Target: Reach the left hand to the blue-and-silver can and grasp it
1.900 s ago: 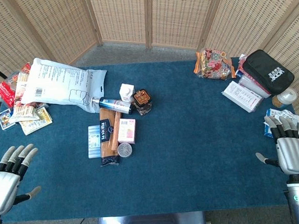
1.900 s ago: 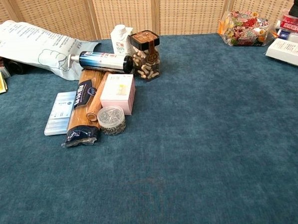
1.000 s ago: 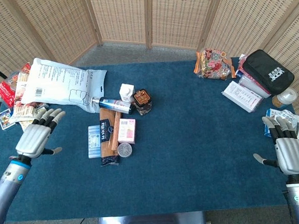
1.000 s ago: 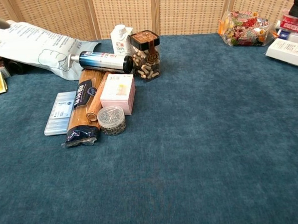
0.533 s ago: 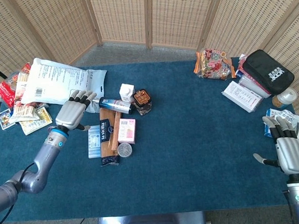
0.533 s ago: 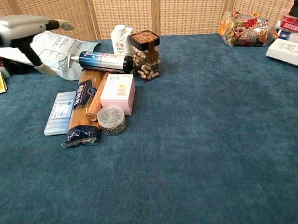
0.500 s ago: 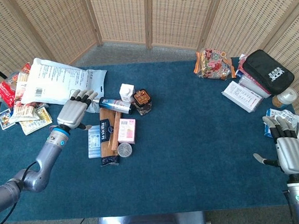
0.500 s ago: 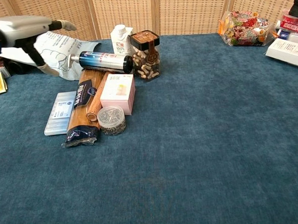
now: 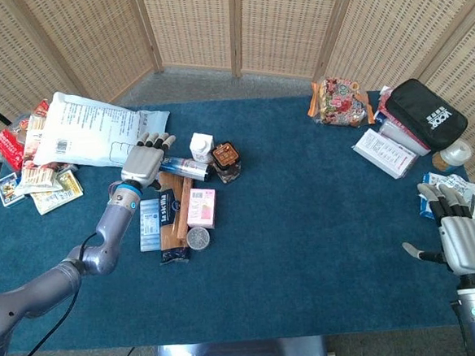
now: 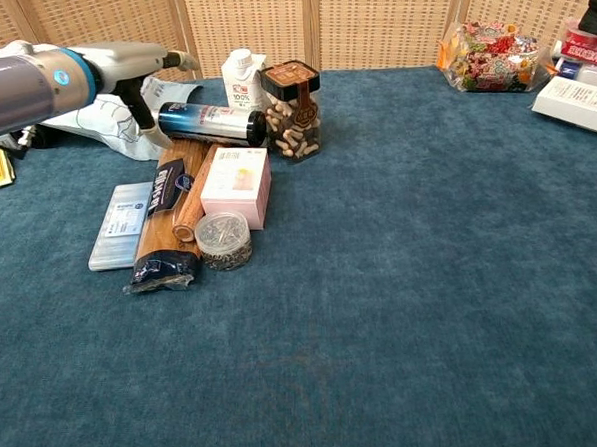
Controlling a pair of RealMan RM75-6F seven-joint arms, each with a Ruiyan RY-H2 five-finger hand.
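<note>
The blue-and-silver can (image 9: pixel 185 168) (image 10: pixel 211 124) lies on its side behind a spaghetti pack, its silver cap end toward the left. My left hand (image 9: pixel 145 162) (image 10: pixel 135 67) hovers over that cap end, flat and open, palm down, holding nothing; the chest view shows it just above and left of the can, thumb hanging beside the cap. My right hand (image 9: pixel 459 238) rests open near the table's right front edge, far from the can, seen only in the head view.
Around the can stand a small white carton (image 10: pixel 239 74), a jar of nuts (image 10: pixel 293 112), a pink box (image 10: pixel 236 186), a spaghetti pack (image 10: pixel 168 212), a round tin (image 10: pixel 222 237) and a flat blue pack (image 10: pixel 121 224). A white bag (image 9: pixel 96 137) lies at the left; packets crowd the right.
My left arm has swung from the front left edge up and right across the table, and the hand now sits over the can's cap end. The right hand stayed put.
</note>
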